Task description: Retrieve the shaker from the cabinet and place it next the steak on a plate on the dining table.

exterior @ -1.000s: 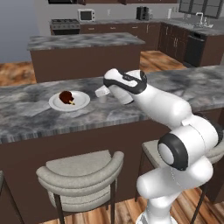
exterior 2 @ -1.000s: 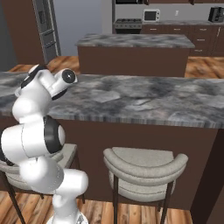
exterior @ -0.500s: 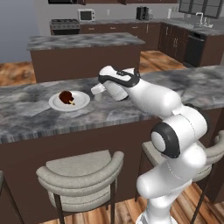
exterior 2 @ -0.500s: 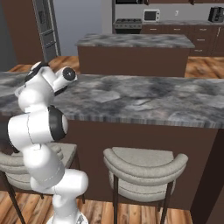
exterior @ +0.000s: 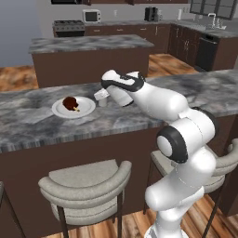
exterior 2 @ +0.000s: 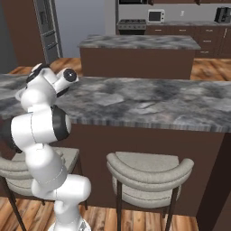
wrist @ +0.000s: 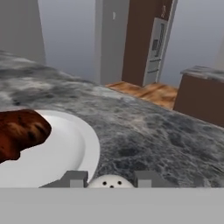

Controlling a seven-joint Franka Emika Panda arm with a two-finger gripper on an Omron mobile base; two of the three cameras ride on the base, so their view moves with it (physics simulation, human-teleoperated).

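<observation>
Shaker [wrist: 111, 182]: off-white top with small dark holes, seated between the two finger tips at the bottom of the hand view. In the left base view the shaker [exterior: 102, 99] hangs under the hand, at or just above the stone top; whether its base touches the surface cannot be told.

Gripper [wrist: 111, 179]: jaws drawn in narrow, clamped on the shaker from both sides. In the left base view the gripper [exterior: 102, 96] points toward the plate side, the hand roughly level above the counter.

Plate [wrist: 78, 148]: round, white, flat on the stone, just ahead and to one side of the finger tips in the hand view, its rim near the shaker. In the left base view the plate [exterior: 83, 108] lies just beyond the gripper tip, with a narrow strip of bare stone between the two.

Steak [wrist: 19, 131]: dark reddish-brown lump on the plate, on the part further from the gripper. In the left base view the steak [exterior: 70, 103] sits near the plate's middle, slightly toward the far side from the tool.

Dining table [exterior: 32, 123]: grey marbled top over a dark brown base, directly under gripper and plate; also seen in the right base view [exterior 2: 149, 101].

Beyond the tool: padded beige stool [exterior: 86, 183] below the near edge of the counter; a second marbled island counter [exterior: 88, 44] behind; microwave [exterior: 92, 16] on the back wall counter.
</observation>
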